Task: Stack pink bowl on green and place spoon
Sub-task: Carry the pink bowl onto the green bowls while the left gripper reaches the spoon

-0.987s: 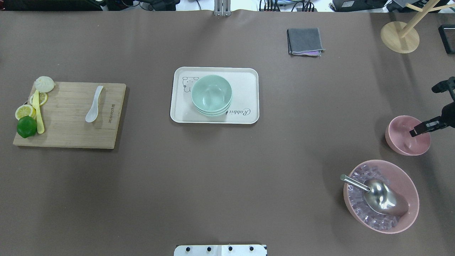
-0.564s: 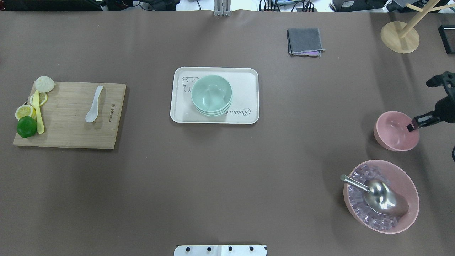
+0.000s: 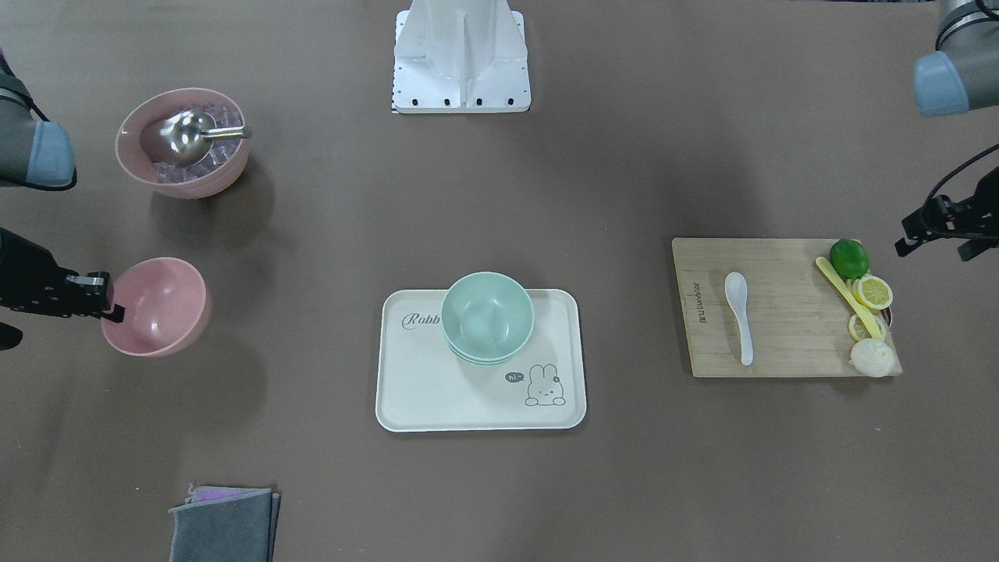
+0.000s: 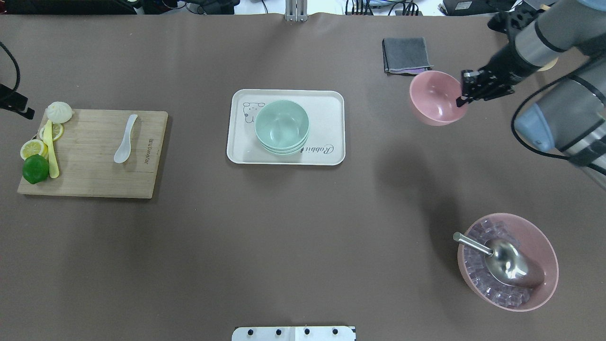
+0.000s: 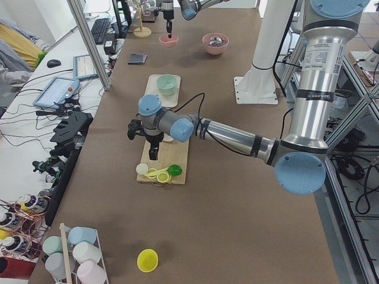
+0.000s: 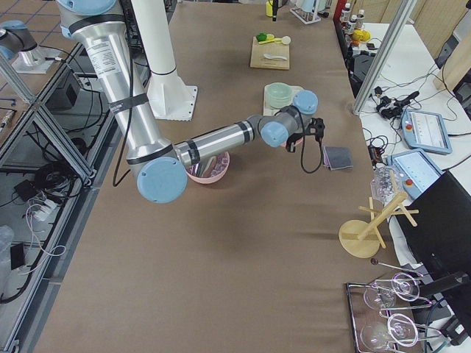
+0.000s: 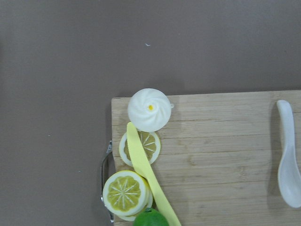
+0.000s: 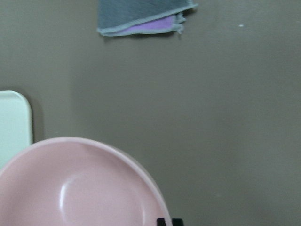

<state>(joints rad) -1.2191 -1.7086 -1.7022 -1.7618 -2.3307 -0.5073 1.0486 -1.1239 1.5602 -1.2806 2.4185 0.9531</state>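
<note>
The step in hand, as I judge it, is carrying the small pink plastic bowl (image 4: 433, 97) across to the stack of pale green bowls (image 4: 281, 125), which sits on the cream rectangular tray (image 4: 331, 109) in the middle of the table (image 4: 303, 246). The right tool (image 4: 461, 98) is closed on the bowl's rim, on the side toward the table's right end. One finger seems to be inside the wall and one outside, so the jaws stand only a wall's thickness apart and grip nothing else. The bowl hangs mouth-up in the right half, toward the far edge, near the folded grey cloth (image 4: 406, 54) and well apart from the tray. Its shadow falls away from it, so it looks clear of the table. To do this well, the bowl should travel level and high enough to pass the tray's lip and the top green rim. It should be centred over the stack before it goes down, and let go only once seated — a one-sided rim pinch lets a bowl tip or swing. The white ceramic spoon (image 4: 125, 139) lies untouched on the wooden cutting board (image 4: 94, 180) near the left end. The left tool (image 4: 19, 106) hovers off that board's far corner, holding nothing I can see — it is fully open.
</note>
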